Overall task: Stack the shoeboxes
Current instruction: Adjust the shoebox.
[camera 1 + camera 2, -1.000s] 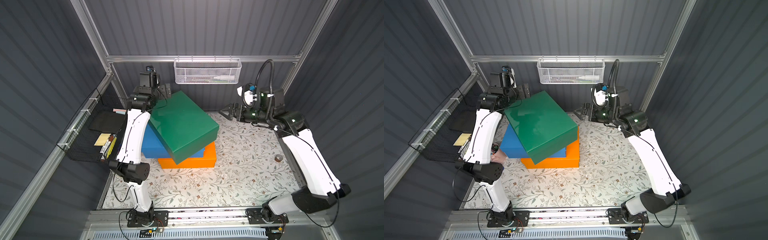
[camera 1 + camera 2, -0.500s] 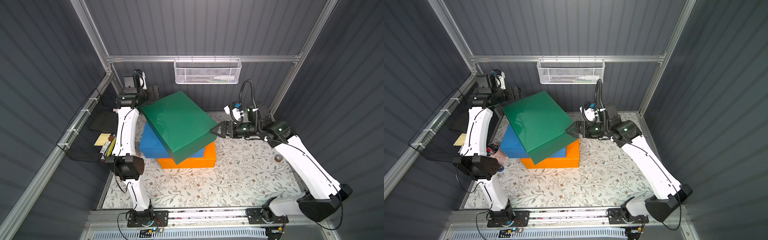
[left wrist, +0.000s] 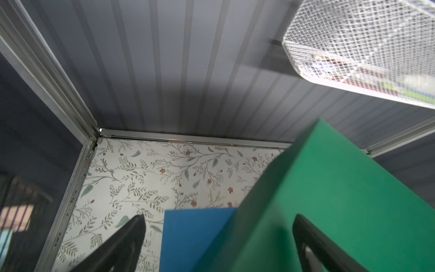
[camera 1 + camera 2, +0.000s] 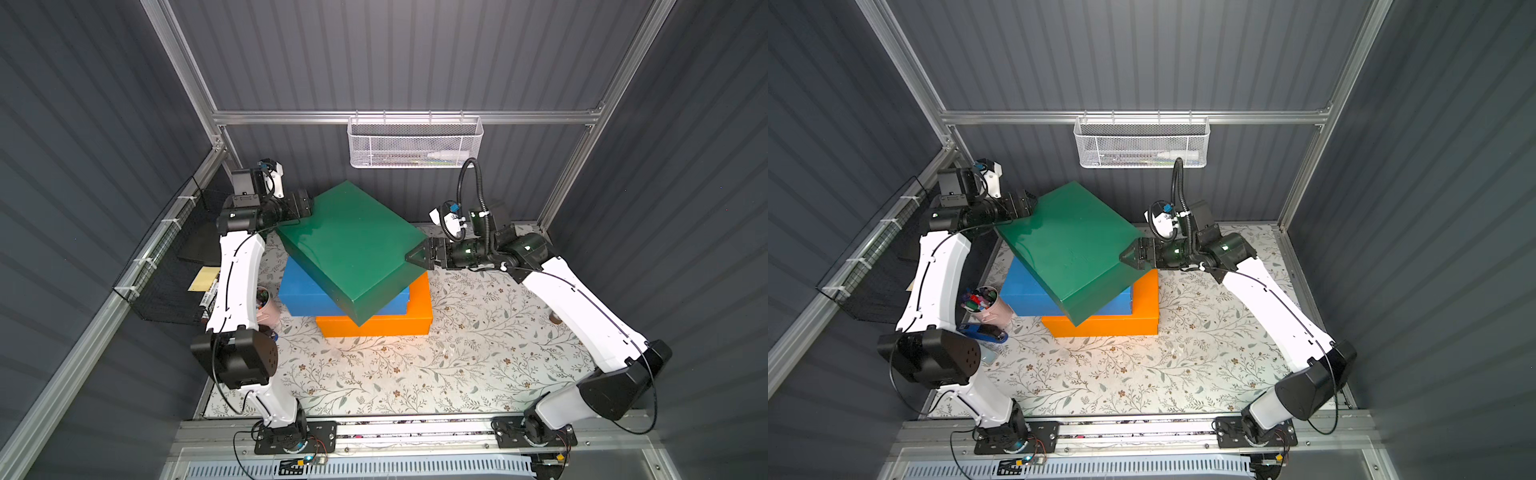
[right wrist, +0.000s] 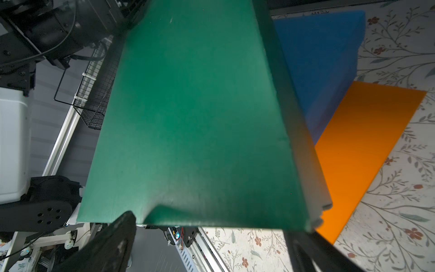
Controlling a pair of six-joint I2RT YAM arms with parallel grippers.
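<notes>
Three shoeboxes mid-frame: green box [image 4: 353, 245] tilted over blue box [image 4: 307, 293] and orange box [image 4: 419, 309].
Left gripper [image 4: 305, 203] and right gripper [image 4: 415, 259], jaws spread, sit at its opposite ends.

Dark grey ribbed walls [image 4: 395, 54] close the cell on three sides, set in an aluminium frame [image 4: 374, 117]; on the rear rail, up behind the right gripper [image 4: 413, 257], hangs a white mesh basket [image 4: 415, 145]; a black wire basket [image 4: 166, 266] hangs on the side wall, outward of the left gripper [image 4: 303, 204] and lower than it. Beneath both grippers lies a pale floral-print table cover [image 4: 415, 374]; well away from them, at the edge opposite the rear wall, it meets a metal rail [image 4: 415, 428]; the light is even and soft.
</notes>
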